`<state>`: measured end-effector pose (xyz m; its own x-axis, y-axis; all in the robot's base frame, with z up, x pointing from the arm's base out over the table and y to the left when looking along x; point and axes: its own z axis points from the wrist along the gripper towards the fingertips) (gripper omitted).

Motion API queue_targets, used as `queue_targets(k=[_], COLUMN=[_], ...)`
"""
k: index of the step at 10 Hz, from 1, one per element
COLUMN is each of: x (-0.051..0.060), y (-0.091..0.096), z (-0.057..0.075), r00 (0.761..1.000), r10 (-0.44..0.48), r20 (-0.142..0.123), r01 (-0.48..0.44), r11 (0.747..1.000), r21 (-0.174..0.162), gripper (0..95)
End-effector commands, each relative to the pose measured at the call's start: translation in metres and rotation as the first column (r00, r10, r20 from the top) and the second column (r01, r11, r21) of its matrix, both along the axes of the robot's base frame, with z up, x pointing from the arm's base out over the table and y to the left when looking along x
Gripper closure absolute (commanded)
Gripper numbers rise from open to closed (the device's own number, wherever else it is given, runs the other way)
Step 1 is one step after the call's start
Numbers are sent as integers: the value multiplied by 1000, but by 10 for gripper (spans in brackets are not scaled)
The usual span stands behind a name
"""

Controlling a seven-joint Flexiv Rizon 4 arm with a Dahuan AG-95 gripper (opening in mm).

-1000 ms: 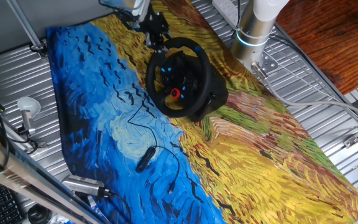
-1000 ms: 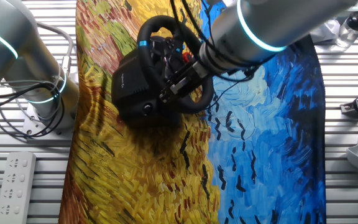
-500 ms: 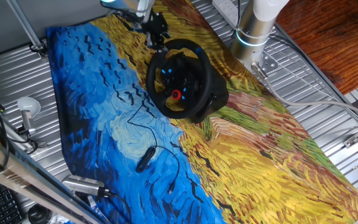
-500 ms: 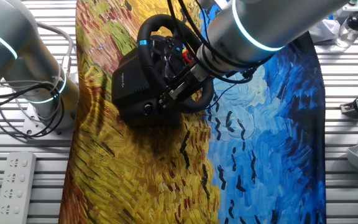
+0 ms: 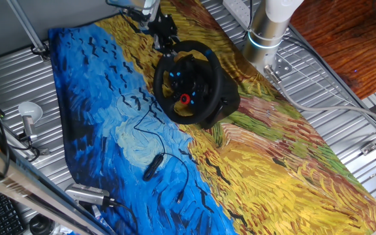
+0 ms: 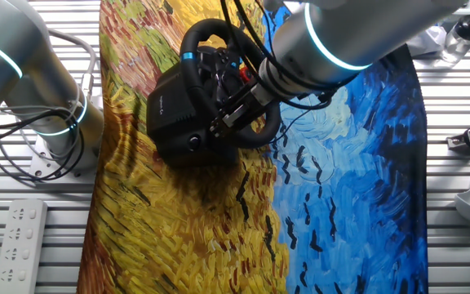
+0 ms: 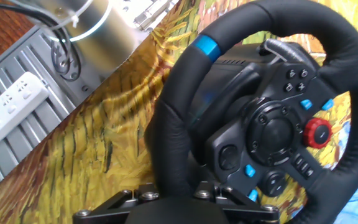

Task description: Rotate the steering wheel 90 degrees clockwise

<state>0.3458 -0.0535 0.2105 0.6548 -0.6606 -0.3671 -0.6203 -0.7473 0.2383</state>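
— Where does the turn stand?
— Gripper [image 5: 166, 40] sits at the steering wheel [image 5: 188, 81] rim, mid-cloth; jaw state unclear. Blue marker [image 7: 204, 46] reads upper left; most rotation apparently remains.

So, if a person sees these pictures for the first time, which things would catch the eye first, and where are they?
The eye goes first to the black wheel with its red knob and blue-lit buttons, standing near the middle of the cloth, a bright painting-style print in blue and yellow that covers the table. Next comes the end effector, at the wheel's rim on the far side in one fixed view; whether it grips cannot be told.
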Motion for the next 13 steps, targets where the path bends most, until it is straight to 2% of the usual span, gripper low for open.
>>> queue_targets(k=[1, 13], x=[0, 0], y=[2, 0], z=[-1, -2], r00=[1000, 1000], r10=[6, -4], r20=[2, 14], r01=[-5, 4], r11=[1000, 1000], r21=[-5, 2], gripper=[570, 570])
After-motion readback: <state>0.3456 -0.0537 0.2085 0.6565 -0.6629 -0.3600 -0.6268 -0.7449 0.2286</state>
